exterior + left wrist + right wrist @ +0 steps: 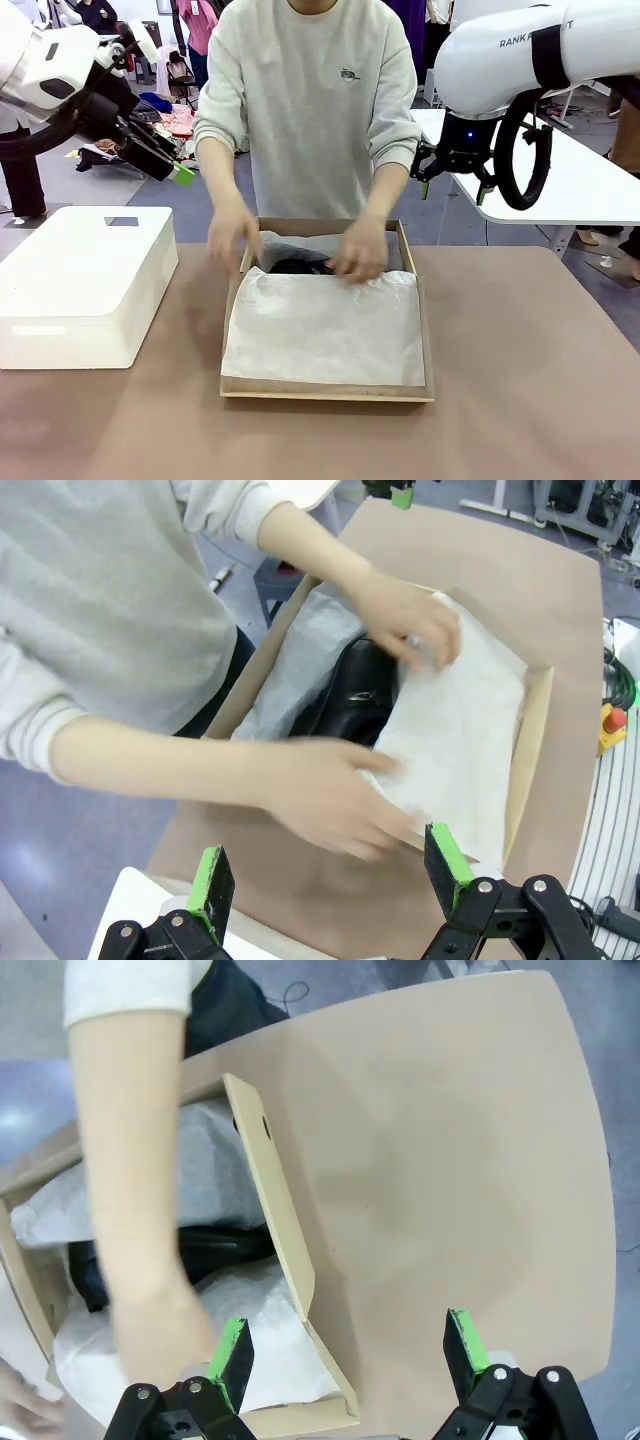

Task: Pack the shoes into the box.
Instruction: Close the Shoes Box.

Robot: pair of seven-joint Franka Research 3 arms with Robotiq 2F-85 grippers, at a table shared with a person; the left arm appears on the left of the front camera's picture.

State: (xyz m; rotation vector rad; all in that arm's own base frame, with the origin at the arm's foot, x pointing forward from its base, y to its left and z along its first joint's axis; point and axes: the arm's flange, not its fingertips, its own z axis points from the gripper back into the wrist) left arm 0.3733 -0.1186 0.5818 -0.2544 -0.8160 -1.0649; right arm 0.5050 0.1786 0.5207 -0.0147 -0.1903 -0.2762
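Plain brown cardboard, matt and smooth-faced, forms the box (325, 391), which is lined with thin white tissue paper (320, 335), creased and dull. A shoe (355, 680) is black leather with a glossy shine. The table (530, 400) has a smooth, matt tan top. A white block (80, 290) looks like matt foam. The person's sweatshirt (310, 120) is soft grey knit cloth. The right arm (500, 70) wears a glossy white plastic shell; the left gripper (328, 872) has matt green pads (447, 860) on black fingers.
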